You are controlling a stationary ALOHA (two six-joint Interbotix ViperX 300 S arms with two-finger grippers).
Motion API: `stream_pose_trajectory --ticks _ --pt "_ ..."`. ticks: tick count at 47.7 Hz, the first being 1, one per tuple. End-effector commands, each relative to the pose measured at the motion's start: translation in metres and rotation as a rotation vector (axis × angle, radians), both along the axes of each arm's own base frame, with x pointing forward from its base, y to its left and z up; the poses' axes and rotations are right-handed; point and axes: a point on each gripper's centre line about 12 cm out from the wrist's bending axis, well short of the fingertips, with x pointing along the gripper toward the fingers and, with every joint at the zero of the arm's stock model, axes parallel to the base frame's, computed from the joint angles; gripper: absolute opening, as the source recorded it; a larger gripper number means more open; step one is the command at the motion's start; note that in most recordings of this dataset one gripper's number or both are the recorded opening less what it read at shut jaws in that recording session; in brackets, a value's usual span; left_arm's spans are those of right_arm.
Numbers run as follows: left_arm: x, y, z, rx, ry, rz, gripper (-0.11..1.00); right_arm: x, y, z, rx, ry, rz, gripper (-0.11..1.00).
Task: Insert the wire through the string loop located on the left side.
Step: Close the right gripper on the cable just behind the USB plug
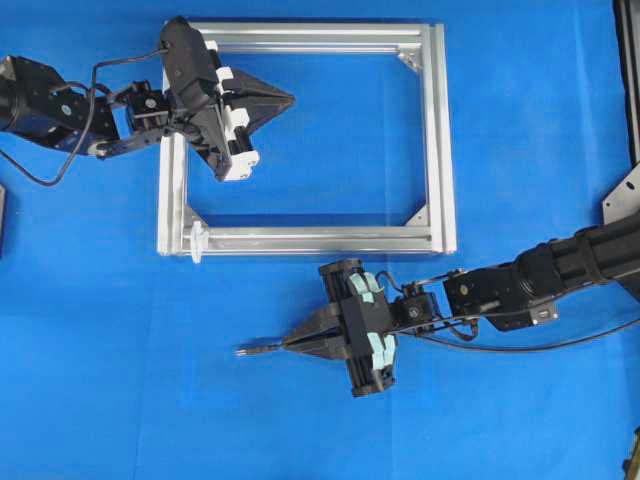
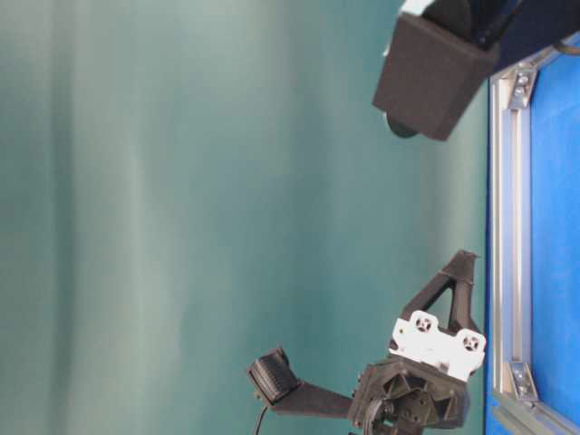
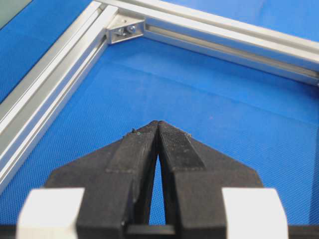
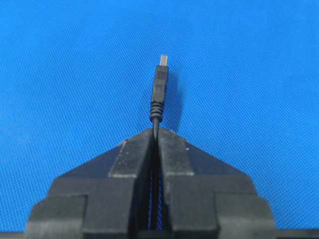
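1. The jaws of the right gripper (image 4: 155, 130) are clenched on the wire (image 4: 158, 94), pinching it just behind the moulded plug; the plug and its small metal tip stick out past the fingertips.
2. Seen from overhead, that right gripper (image 1: 290, 345) points left, low over the desk (image 1: 120, 380), near the front and outside the frame (image 1: 440, 140). The plug end shows as a short dark stub at its tip; the rest of the wire disappears under the gripper body and cannot be told apart from the arm's own cables.
3. The jaws of the left gripper (image 3: 158, 124) are pressed together with nothing between them. It hangs over the blue area inside the frame, near its far-left corner, pointing right.
4. The string loop (image 1: 196, 240) is a small whitish shape on the frame's near bar, close to the near-left corner, well apart from the wire's tip. Its ring form is too small to make out.
5. The table-level view is turned sideways; it shows only parts of both arms and the edge of the frame, with the right arm cut off at the top.
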Motion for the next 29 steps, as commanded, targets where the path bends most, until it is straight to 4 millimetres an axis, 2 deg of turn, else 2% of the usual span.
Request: stream_pose_trajectory --ticks 1,7,22,29 --pt "0.002 0.0 0.015 0.013 -0.044 -0.004 0.0 0.006 0.003 0.015 0.01 -0.043 0.005 0.0" --pt "0.002 0.0 0.016 0.012 -0.046 -0.003 0.0 0.004 0.004 0.027 0.014 -0.058 0.008 0.0" --pt "0.002 0.0 0.016 0.008 -0.048 0.0 0.0 -0.003 0.003 0.085 -0.015 -0.055 0.023 0.0" --pt "0.003 0.0 0.016 0.009 -0.051 -0.002 0.0 -0.006 0.002 0.102 -0.03 -0.059 0.029 0.0"
